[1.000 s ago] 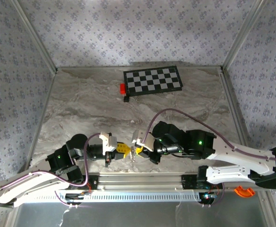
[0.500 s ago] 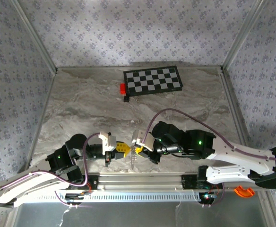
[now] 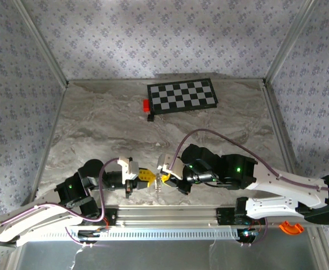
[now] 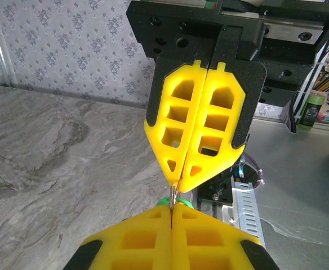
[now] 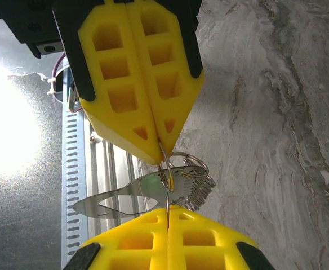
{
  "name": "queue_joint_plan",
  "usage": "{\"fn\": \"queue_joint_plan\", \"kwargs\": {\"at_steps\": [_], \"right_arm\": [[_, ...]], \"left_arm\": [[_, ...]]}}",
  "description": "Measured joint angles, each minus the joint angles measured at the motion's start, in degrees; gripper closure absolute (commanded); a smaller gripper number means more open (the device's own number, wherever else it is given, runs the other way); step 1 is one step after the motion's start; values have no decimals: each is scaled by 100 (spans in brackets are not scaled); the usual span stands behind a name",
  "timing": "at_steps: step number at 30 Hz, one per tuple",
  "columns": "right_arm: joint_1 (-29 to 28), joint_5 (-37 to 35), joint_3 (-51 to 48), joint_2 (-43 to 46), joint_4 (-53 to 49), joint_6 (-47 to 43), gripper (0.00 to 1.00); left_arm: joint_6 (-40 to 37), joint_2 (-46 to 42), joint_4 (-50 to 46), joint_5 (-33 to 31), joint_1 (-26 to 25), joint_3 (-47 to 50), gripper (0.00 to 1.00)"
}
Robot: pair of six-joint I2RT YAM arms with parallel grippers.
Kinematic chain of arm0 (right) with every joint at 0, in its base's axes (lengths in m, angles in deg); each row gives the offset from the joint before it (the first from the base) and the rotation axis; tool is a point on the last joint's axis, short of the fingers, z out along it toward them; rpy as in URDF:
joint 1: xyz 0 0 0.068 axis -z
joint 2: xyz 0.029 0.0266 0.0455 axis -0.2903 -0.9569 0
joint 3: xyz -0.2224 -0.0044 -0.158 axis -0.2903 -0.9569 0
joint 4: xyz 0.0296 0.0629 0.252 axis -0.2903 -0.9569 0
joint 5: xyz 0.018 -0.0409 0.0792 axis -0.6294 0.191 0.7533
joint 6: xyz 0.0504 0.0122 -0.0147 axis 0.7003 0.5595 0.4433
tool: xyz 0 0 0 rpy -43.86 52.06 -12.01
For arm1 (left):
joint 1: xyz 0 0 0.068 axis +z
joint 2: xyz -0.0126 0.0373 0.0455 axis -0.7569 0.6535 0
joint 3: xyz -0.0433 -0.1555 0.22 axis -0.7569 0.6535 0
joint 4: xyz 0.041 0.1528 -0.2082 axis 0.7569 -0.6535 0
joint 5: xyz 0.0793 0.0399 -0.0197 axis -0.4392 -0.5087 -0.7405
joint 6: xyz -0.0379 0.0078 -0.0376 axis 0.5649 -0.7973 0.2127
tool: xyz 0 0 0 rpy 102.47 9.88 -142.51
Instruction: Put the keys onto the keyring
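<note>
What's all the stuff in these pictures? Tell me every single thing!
keys: at least two, silvery, beside the keyring between the grippers
keyring: one, grey with a green tag, pinched from both sides
checkerboard: one, black and white, far side of the table
red block: one, red, left of the checkerboard
black block: one, black, just nearer than the red block
orange part: one, orange, near right corner
table: one, grey marble
left gripper: one, yellow pads, shut on the keyring
right gripper: one, yellow pads, shut on the keyring
</note>
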Motion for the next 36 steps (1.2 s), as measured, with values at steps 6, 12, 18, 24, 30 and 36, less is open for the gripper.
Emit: {"fn": "queue_joint_plan", "kwargs": {"at_steps": [6,12,18,24,30,36], "right_arm": [[0,-13,0,0,17,0,100],[0,-63,0,0,17,2,100],[0,-66,0,0,26,2,100],[0,-63,-2,0,46,2,100],[7,-61,-13,4,90,2,100],[44,-28,-35,9,131,4,100]], "left_arm": [[2,11,2,0,0,0,100],[0,35,17,-4,0,0,100],[0,35,17,-22,0,0,100],[0,35,24,-39,0,0,100],[0,35,35,-46,0,0,100],[-4,46,37,-74,0,0,100]]}}
